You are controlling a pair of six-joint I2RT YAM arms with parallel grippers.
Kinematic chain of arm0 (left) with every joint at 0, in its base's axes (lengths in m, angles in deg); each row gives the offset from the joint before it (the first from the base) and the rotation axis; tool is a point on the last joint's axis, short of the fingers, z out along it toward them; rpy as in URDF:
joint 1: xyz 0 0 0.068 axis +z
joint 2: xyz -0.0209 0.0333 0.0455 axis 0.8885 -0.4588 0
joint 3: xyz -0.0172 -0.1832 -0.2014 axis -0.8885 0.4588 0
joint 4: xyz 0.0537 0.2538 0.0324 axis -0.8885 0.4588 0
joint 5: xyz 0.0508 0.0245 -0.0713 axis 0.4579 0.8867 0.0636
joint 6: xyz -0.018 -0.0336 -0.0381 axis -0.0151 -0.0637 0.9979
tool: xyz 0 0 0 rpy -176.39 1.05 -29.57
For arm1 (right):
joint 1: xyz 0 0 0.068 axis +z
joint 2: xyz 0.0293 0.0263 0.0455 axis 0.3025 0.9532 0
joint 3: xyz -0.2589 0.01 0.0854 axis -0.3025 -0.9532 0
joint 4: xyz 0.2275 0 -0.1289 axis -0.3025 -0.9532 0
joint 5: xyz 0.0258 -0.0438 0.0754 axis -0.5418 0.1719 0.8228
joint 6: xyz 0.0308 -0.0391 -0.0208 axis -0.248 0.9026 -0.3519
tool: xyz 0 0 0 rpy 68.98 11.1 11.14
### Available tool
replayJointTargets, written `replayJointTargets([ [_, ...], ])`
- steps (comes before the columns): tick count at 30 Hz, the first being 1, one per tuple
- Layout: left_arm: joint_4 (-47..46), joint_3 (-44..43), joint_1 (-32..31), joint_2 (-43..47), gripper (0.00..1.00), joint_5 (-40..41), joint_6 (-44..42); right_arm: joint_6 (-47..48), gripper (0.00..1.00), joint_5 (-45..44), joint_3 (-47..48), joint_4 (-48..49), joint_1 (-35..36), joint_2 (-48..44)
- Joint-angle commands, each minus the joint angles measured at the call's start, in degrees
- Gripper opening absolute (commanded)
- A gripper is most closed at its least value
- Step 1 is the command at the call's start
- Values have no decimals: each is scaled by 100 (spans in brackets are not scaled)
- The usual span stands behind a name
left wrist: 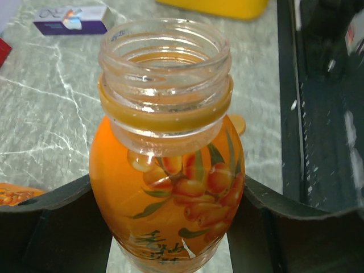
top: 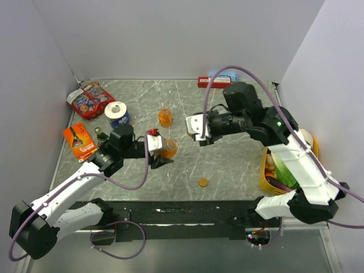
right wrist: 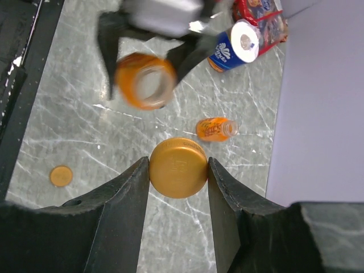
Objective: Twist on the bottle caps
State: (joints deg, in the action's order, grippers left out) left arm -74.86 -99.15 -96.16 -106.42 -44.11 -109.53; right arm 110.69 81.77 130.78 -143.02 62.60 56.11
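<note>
We are gripping an open orange bottle [left wrist: 165, 170] in our left jaws and an orange cap [right wrist: 178, 168] in our right; the second bottle [top: 165, 116] and second cap [top: 203, 182] are sitting apart on the desk [top: 239, 165].

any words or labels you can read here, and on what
"RO", only partly legible, on the white and purple cardboard box
Cut off, unreadable: dark characters on the held translucent orange plastic bottle
Too blurred: script on the second orange bottle
Too small: print on the blue-wrapped toilet-paper roll
Unreadable: embossing on the round orange plastic cap
</note>
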Motion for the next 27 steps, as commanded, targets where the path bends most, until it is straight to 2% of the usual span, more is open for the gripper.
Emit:
replayJointTargets([
  [1, -351, 101, -238, -17, 1, 409, -637, 584, 32, 118, 206, -535, 193, 402],
  [7, -765, 58, -282, -115, 1, 444, -496, 1209, 33, 250, 584, -1054, 396, 903],
  [10, -800, 5, -317, -106, 1, 479, -496, 1209, 33, 329, 681, -1028, 423, 1071],
  [14, -722, -65, -326, -141, 1, 541, -513, 937, 32, 338, 365, -293, 458, 1019],
  [27, -862, -197, -326, -106, 1, 497, -399, 998, 34, 224, 365, -475, 563, 1309],
])
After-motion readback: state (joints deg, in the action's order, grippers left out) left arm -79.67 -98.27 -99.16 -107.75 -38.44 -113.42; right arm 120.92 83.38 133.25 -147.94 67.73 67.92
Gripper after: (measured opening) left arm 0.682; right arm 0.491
